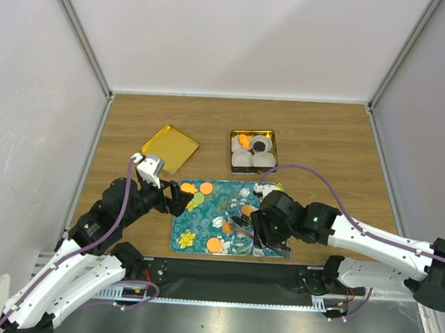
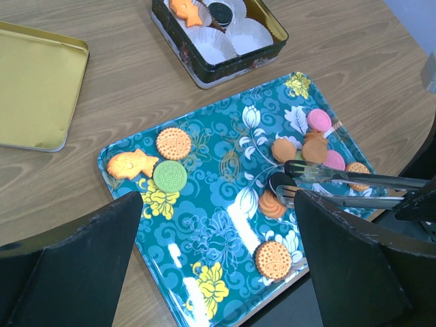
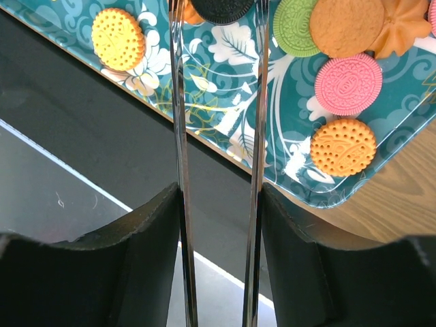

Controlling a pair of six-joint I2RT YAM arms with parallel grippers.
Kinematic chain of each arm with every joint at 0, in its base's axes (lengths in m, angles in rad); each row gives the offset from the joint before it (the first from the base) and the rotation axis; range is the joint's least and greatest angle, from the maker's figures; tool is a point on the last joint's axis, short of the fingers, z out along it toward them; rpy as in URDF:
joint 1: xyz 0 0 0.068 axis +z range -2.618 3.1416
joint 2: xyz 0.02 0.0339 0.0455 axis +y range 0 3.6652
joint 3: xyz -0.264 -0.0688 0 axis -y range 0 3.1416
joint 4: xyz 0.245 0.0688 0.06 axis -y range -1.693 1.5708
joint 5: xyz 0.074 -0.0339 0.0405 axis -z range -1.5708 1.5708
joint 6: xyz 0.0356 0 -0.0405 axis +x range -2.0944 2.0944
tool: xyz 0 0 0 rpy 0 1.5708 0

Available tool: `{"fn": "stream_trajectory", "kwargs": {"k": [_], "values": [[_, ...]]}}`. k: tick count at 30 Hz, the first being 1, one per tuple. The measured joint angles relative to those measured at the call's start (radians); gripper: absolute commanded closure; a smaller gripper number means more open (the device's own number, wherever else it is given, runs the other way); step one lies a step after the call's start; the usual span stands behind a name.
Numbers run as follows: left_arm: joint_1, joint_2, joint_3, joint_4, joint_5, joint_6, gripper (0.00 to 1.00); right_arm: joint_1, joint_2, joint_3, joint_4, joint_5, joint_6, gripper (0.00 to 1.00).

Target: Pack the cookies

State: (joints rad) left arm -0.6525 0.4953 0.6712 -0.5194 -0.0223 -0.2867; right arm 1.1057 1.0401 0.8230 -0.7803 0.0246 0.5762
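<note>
right claw (image 3: 218,228) grips tongs (image 2: 354,180), tips flanking black cookie (image 2: 279,182) right of tray (image 2: 204,231) middle | left claw (image 2: 218,197) wide above tray | we fear the flat cookie slips from smooth tines once lifted

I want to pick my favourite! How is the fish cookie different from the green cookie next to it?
The fish cookie is orange; the green cookie is green. The fish cookie is fish-shaped with a tail, while the green cookie is a plain round disc. The fish cookie sits near the tray's corner; the green cookie lies further in. Both lie flat on the tray, side by side.
</note>
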Motion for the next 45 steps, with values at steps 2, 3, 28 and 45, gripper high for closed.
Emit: {"fn": "stream_trajectory", "kwargs": {"k": [2,3,28,45], "values": [[0.0,0.0,0.0,0.0,0.0,0.0,0.0,-0.003,0.006,0.0,0.0,-0.001,0.0,0.47],[0.0,0.0,0.0,0.0,0.0,0.0,0.0,-0.006,0.009,0.0,0.001,-0.004,0.0,0.47],[-0.001,-0.006,0.0,0.0,0.0,0.0,0.0,-0.068,0.004,0.049,-0.015,-0.038,-0.012,0.6],[-0.002,-0.011,0.0,0.0,-0.001,0.0,0.0,-0.351,0.098,0.327,0.002,0.016,-0.154,0.6]]}}
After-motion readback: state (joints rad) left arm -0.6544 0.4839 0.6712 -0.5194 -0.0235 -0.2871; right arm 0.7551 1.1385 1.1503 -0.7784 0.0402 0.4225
